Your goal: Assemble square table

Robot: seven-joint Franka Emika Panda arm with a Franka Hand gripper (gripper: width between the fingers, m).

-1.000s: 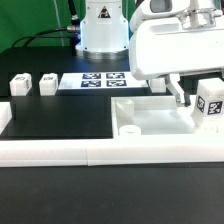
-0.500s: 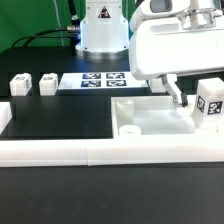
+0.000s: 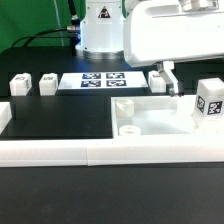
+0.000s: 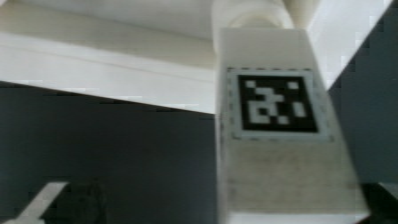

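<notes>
Claw [image 3: 169, 80] hangs released, jaws wide and empty, over the far edge of the tabletop [image 3: 150, 115], which lies on the counter [image 3: 60, 115] at the exterior view's right, against the near border rail [image 3: 90, 150]. Progress looks early to me: an upright leg [image 3: 208, 100] stands at the slab's right end, seemingly seated, while the near-left socket [image 3: 128, 129] is bare. One loose leg [image 3: 20, 84] and its neighbour [image 3: 47, 83] wait far left, past the marker board [image 3: 100, 80]; nothing blocks the way, and I cannot find the fourth leg for certain.
</notes>
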